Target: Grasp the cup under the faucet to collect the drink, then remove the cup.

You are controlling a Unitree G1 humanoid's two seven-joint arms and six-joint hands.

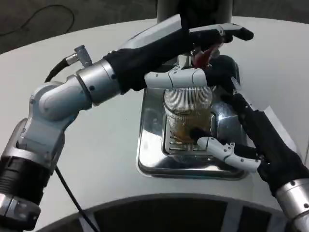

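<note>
Clear ribbed glass, the cup (187,116) stands upright on the slotted grille of a shiny steel drip tray (149,145), near the middle of the white counter (96,154). Amber drink fills its lower part. The tray lies on the counter just in front of the dispenser (193,9), whose dark body rises at the far edge.

My right hand (241,130) comes in from the near right and reaches around the cup, still open: one white and black finger (219,147) curls across the cup's near base, and the black palm and other fingers lie along its right side and up behind its rim. I do not hold the cup yet, and it still rests on the grille.

My left hand (193,53) reaches across from the left, above and just behind the cup. Its upper fingers (231,33) stretch out over the faucet's red lever (205,55), and a lower white finger lies level just over the cup's rim. I cannot tell whether this hand clasps the lever or merely rests on it.

The faucet spout is hidden behind my left hand, straight above the cup.
</note>
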